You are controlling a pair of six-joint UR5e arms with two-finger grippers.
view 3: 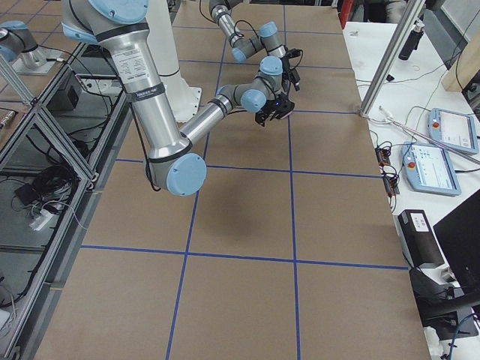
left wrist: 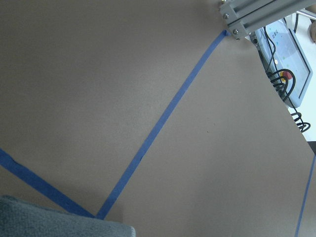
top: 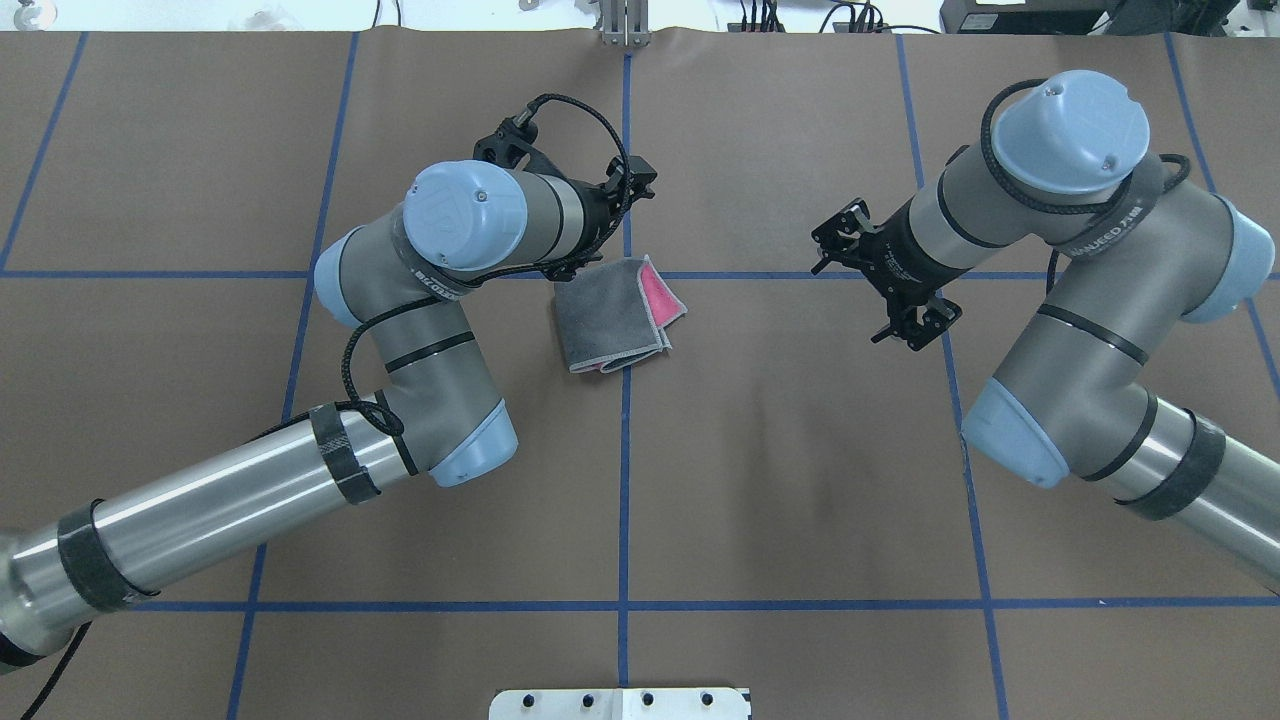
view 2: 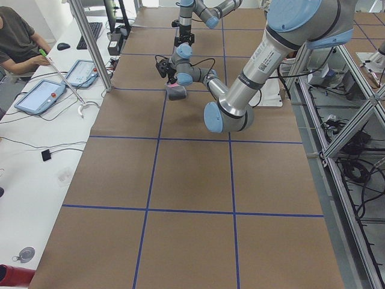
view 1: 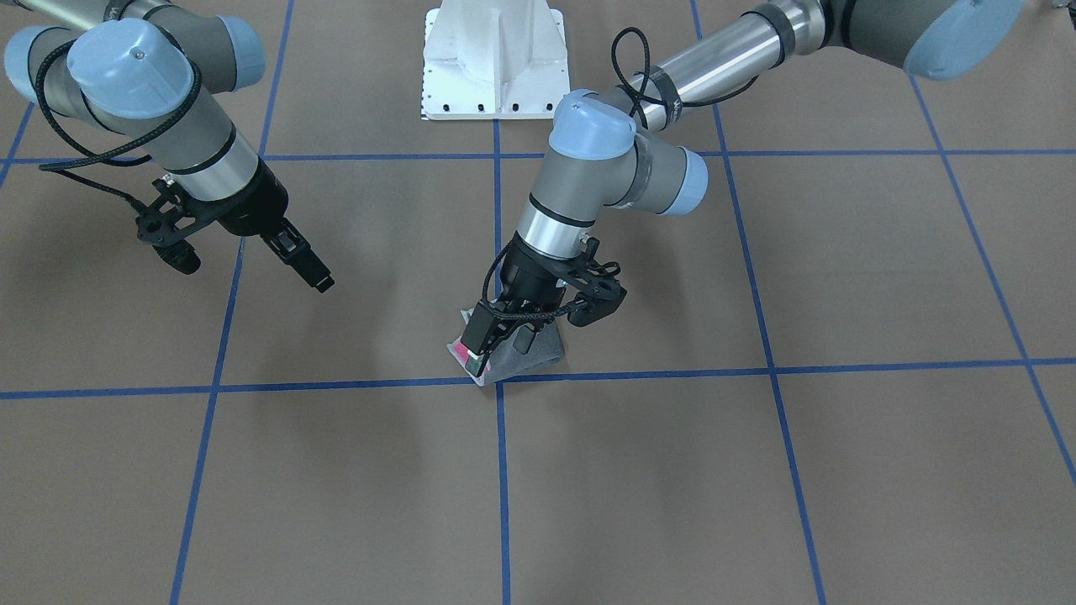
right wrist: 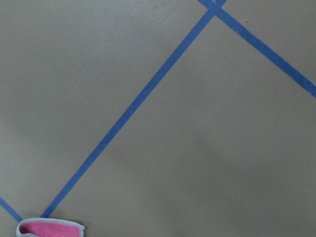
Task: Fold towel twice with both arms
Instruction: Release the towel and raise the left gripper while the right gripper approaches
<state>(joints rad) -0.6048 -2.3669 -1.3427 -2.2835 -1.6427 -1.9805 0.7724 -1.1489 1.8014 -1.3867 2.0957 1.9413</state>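
Note:
The towel (top: pixel 610 315) lies folded small near the table's middle, dark grey face up, with a pink strip (top: pixel 660 295) showing along its right side. My left gripper (view 1: pixel 500 338) hangs in the air just off the towel's edge, open. The left wrist view catches only a grey corner of the towel (left wrist: pixel 54 222). My right gripper (view 1: pixel 301 260) hangs in the air well off to the side of the cloth, apparently open, with nothing in it. A pink corner of the towel (right wrist: pixel 49 229) shows in the right wrist view.
Blue tape lines (top: pixel 625 480) divide the brown table cover into squares. The white bolted pedestal (view 1: pixel 493 59) stands at the robot's side. A person (view 2: pixel 18 36) sits at a side bench with tablets (view 2: pixel 41 96) beyond the table's far edge.

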